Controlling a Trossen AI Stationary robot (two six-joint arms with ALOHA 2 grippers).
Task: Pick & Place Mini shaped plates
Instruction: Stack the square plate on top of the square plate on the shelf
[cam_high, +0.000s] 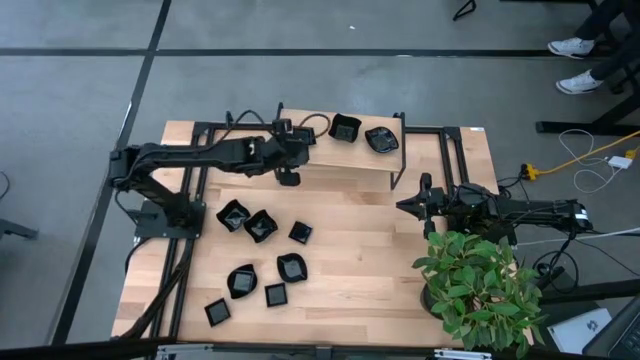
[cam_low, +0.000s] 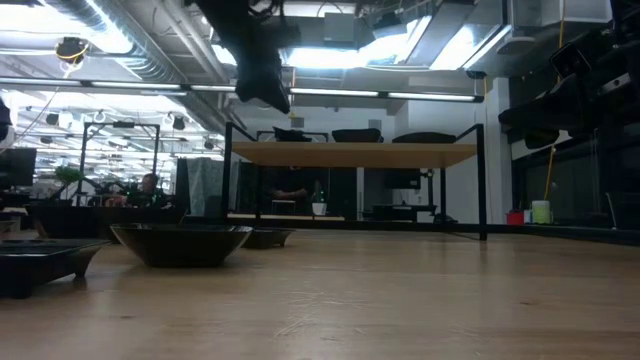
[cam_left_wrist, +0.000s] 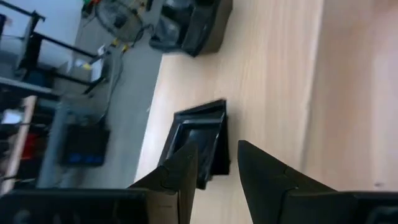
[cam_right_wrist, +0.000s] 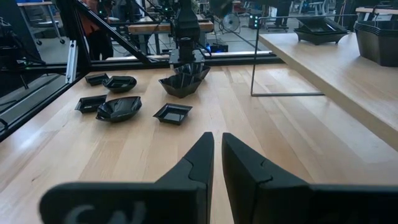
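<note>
The left gripper (cam_high: 288, 178) hangs in the air over the left part of the raised wooden shelf (cam_high: 340, 158). Its two dark fingers (cam_left_wrist: 180, 177) stand slightly apart with nothing between them. In the left wrist view a glossy black square mini plate (cam_left_wrist: 202, 140) shows beyond the fingertips, not touching them. Two glossy black mini plates (cam_high: 345, 129) sit on the shelf, side by side. Seven others (cam_high: 262, 226) lie scattered on the table below, well apart from the left jaws. The right gripper (cam_high: 412, 205) rests at the table's right side beside a green potted plant (cam_high: 480, 285), its fingers (cam_right_wrist: 199, 163) nearly closed and empty.
</note>
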